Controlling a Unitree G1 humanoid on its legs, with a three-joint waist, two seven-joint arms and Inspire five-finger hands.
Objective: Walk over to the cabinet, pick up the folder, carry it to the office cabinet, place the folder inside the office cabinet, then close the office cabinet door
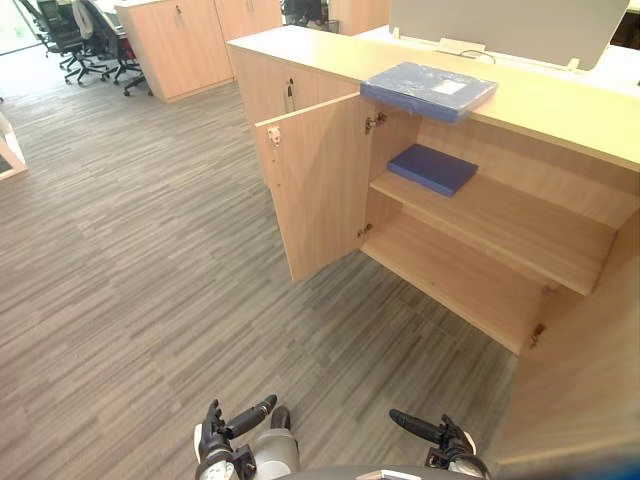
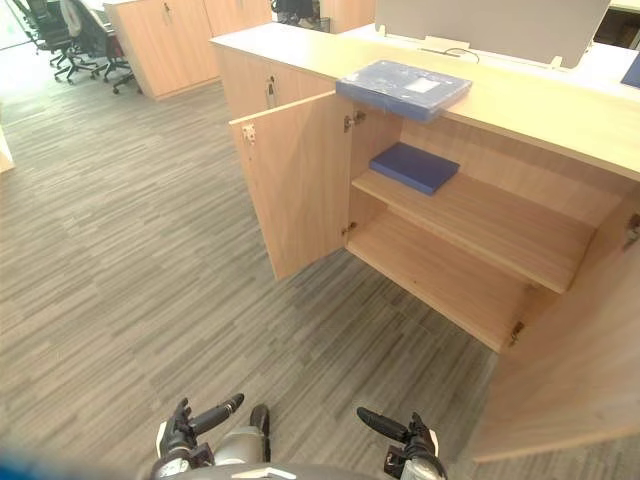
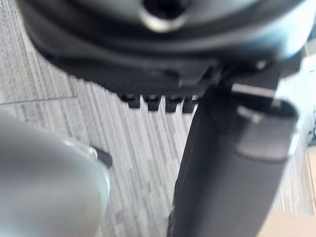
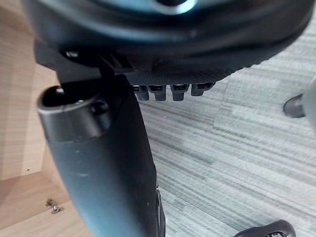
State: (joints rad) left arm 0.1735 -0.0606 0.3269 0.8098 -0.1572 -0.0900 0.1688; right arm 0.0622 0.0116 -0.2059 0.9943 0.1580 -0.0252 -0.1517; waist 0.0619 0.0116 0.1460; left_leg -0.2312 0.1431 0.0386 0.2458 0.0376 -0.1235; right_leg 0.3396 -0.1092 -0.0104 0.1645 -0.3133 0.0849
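Note:
A blue folder with a white label (image 1: 428,90) lies flat on the top of the light wooden office cabinet (image 1: 560,105), overhanging its front edge a little. Inside the cabinet a darker blue folder (image 1: 432,168) lies on the middle shelf at the left end. Both cabinet doors stand open: the left door (image 1: 315,185) swings out toward me and the right door (image 1: 590,370) is close on my right. My left hand (image 1: 215,430) and right hand (image 1: 445,435) hang low in front of me above the floor, fingers relaxed and empty. The thumbs (image 3: 232,173) (image 4: 103,163) stick out with nothing held.
The cabinet's bottom shelf (image 1: 450,275) is bare. A white panel (image 1: 500,25) stands on the counter behind the folder. Further wooden cabinets (image 1: 180,45) and several office chairs (image 1: 80,40) stand at the far left. Grey striped carpet (image 1: 150,280) lies between me and the cabinet.

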